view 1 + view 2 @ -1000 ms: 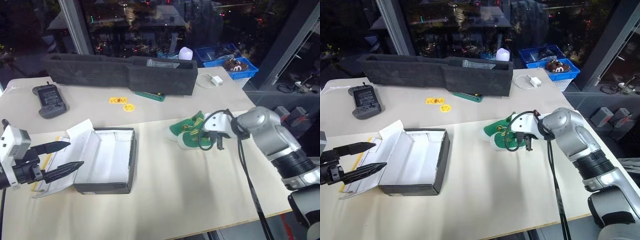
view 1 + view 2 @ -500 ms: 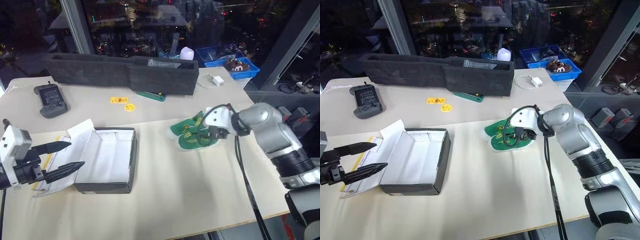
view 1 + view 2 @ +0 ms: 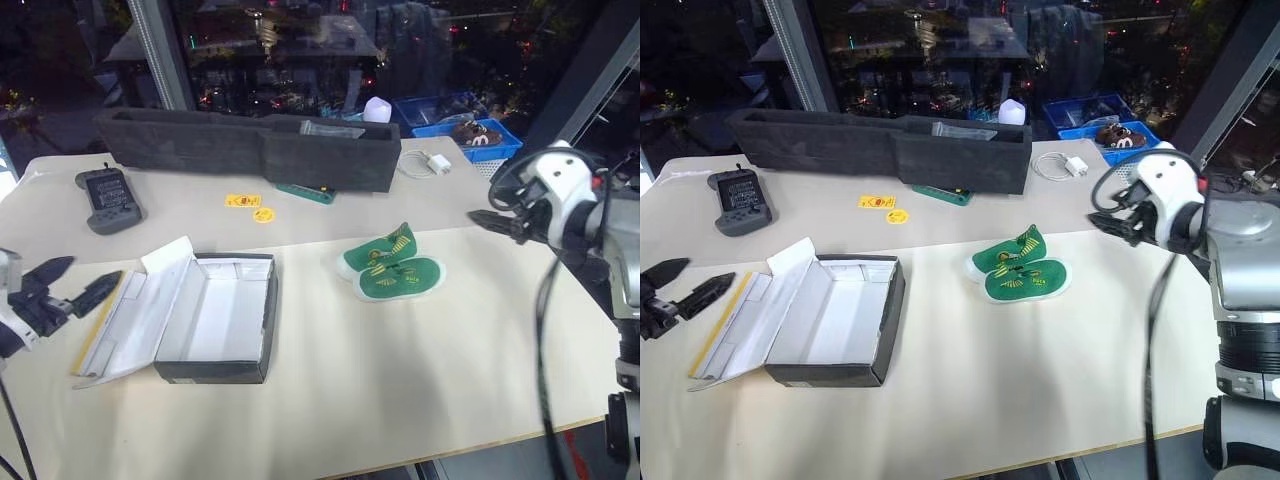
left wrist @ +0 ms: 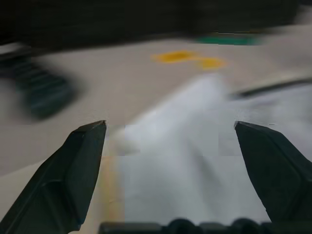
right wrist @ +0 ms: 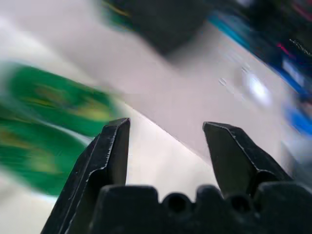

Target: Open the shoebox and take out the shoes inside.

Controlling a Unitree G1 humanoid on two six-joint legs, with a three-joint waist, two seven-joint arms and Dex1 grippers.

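And there we go: the right tool point(image 3: 490, 220) has let go and pulled away to the right, its black fingers now standing apart with nothing between them, well clear of the pair of small shoes with bright green uppers and yellow markings point(image 3: 392, 268). A second ago it was down on those shoes; now they lie by themselves on the pale surface point(image 3: 400, 380), soles down, side by side and touching, right of the box and nearer than the long black foam tray point(image 3: 250, 145).

Over on the left, the flat cardboard shoebox with black sides and a white inside point(image 3: 215, 320) sits open, its lid folded out flat to the left, and we see nothing inside it. The left tool point(image 3: 680, 290) has drawn back from the lid toward the left edge, fingers spread wide and holding nothing.

What does that mean for us? By our reading the job looks done: box open, both shoes out and at rest. Both arms backing off looks like a finish rather than a fresh reach.

The grey handheld controller point(image 3: 108, 199) and the yellow stickers point(image 3: 248, 205) on the far side lie undisturbed.
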